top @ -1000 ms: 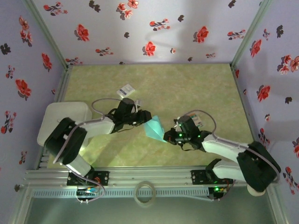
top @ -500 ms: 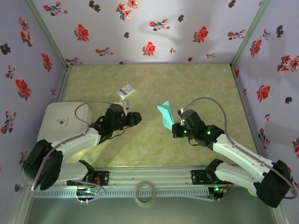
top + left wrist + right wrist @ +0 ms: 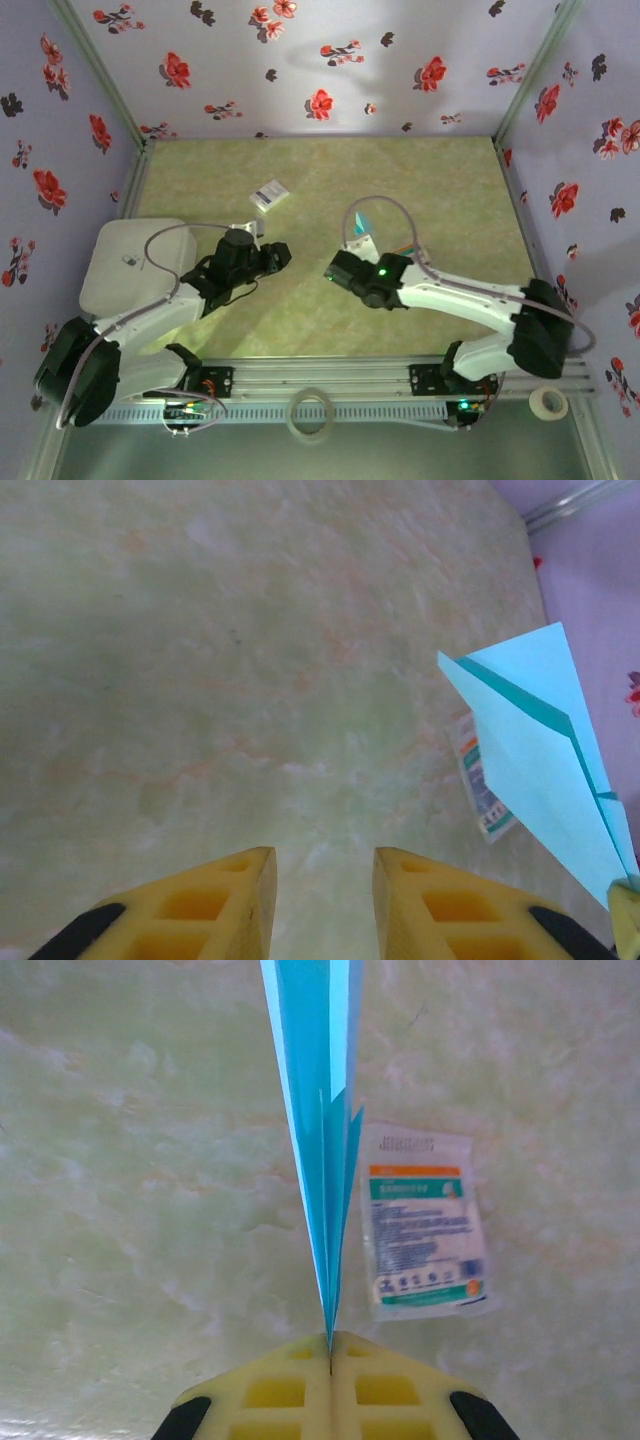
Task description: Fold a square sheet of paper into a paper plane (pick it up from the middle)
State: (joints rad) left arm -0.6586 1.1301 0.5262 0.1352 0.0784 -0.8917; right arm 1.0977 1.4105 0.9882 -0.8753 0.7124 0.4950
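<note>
Straight ahead of the right claw (image 3: 330, 1345), clamped shut on its near end, paper plane (image 3: 320, 1110), probably pinching folds together; left claw (image 3: 325, 880) part-open, empty.

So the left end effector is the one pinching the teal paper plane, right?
Not the left. The right end effector is the one pinching the plane, with its jaws shut on it, as the right wrist view shows. The left end effector is open and empty.

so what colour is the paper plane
The paper plane is light teal with darker folds, clearest in the left wrist view.
</note>
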